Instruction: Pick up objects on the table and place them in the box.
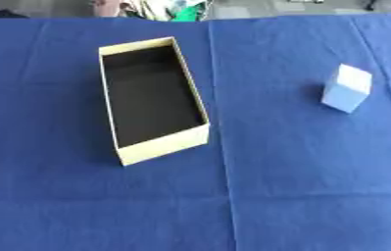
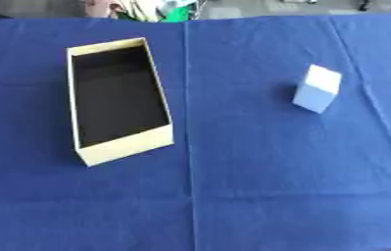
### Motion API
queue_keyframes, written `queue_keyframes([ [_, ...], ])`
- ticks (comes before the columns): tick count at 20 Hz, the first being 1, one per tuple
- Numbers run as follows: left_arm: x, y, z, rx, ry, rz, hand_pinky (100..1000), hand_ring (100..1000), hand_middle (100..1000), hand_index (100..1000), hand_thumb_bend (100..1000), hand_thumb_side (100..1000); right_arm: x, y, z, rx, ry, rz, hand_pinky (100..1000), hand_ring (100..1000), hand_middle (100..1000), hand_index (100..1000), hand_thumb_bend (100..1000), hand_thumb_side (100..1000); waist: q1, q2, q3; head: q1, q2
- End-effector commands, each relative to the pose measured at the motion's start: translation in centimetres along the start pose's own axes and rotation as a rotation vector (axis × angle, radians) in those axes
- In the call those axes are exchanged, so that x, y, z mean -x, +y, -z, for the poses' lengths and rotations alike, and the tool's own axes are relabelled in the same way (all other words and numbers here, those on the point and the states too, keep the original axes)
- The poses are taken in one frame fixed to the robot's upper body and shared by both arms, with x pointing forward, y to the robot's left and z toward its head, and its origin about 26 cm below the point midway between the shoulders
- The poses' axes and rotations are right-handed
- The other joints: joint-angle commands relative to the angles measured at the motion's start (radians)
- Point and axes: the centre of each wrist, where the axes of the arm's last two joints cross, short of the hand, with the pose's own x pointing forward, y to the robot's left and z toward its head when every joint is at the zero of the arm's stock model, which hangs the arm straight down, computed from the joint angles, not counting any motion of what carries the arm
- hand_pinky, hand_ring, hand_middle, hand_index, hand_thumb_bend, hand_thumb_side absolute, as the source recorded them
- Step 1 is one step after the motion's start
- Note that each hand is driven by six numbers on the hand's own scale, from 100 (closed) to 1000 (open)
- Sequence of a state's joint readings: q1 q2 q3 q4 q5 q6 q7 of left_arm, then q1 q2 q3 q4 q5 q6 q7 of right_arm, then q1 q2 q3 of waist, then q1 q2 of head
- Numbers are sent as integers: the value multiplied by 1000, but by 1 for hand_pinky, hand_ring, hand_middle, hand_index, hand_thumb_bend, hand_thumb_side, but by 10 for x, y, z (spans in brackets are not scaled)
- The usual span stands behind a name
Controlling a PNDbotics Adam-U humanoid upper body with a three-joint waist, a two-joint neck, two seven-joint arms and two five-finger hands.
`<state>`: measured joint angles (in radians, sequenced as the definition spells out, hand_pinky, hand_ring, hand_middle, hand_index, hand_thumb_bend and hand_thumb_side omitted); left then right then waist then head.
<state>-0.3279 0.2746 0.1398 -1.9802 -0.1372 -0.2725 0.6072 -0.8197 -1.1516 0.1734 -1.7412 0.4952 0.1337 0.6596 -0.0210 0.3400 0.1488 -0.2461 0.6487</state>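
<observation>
An open cream-coloured box (image 1: 166, 145) with a dark inside stands left of centre on the blue cloth, its long side running away from me. Nothing shows inside it. A small white block (image 1: 348, 88) stands upright on the cloth to the right, well apart from the box. Neither of my hands appears in either eye view.
The blue cloth (image 1: 276, 186) covers the whole table and has fold creases across it. Beyond the table's far edge, at the top, lie some coloured things (image 1: 181, 10) and grey floor.
</observation>
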Motion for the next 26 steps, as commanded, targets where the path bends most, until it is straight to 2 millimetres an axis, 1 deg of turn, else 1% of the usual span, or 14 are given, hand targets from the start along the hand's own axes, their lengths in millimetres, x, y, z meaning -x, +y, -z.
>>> queue_keyframes([
  [1, -6, 1, 8, 20, -37, -3, 470, 677, 633, 728, 100, 690, 7, -3, 6, -29, 28, -28, 798, 921, 920, 958, 336, 867, -13, -38, 1, -6, -10],
  [7, -6, 1, 7, 22, -34, -7, 470, 678, 633, 728, 100, 691, 11, 10, 23, -92, 53, -55, 795, 925, 930, 961, 350, 844, -12, -35, 2, -10, -9],
  [14, -6, 1, 6, 21, -31, -8, 470, 679, 633, 727, 100, 692, 24, 29, 32, -164, 110, -76, 795, 930, 937, 963, 355, 827, -11, -30, 3, -9, -9],
  [17, -6, 1, 6, 21, -29, -8, 470, 680, 633, 727, 100, 692, 31, 36, 31, -191, 130, -70, 795, 933, 940, 965, 358, 821, -10, -28, 2, -9, -9],
  [21, -6, 1, 6, 20, -29, -7, 470, 680, 633, 727, 100, 693, 40, 45, 24, -221, 160, -65, 798, 938, 948, 975, 374, 802, -10, -25, 1, -6, -9],
  [22, -6, 1, 6, 20, -29, -7, 470, 680, 633, 727, 100, 693, 41, 46, 21, -227, 165, -63, 799, 939, 947, 979, 392, 749, -10, -25, 1, -5, -10],
  [23, -6, 1, 6, 20, -30, -8, 470, 680, 633, 727, 100, 693, 43, 48, 19, -238, 169, -60, 801, 941, 950, 983, 412, 774, -9, -25, 0, -5, -11],
  [26, -6, 1, 6, 20, -29, -8, 470, 681, 634, 727, 100, 693, 47, 52, 13, -270, 178, -43, 813, 957, 965, 1000, 475, 744, -9, -24, -1, -4, -13],
])
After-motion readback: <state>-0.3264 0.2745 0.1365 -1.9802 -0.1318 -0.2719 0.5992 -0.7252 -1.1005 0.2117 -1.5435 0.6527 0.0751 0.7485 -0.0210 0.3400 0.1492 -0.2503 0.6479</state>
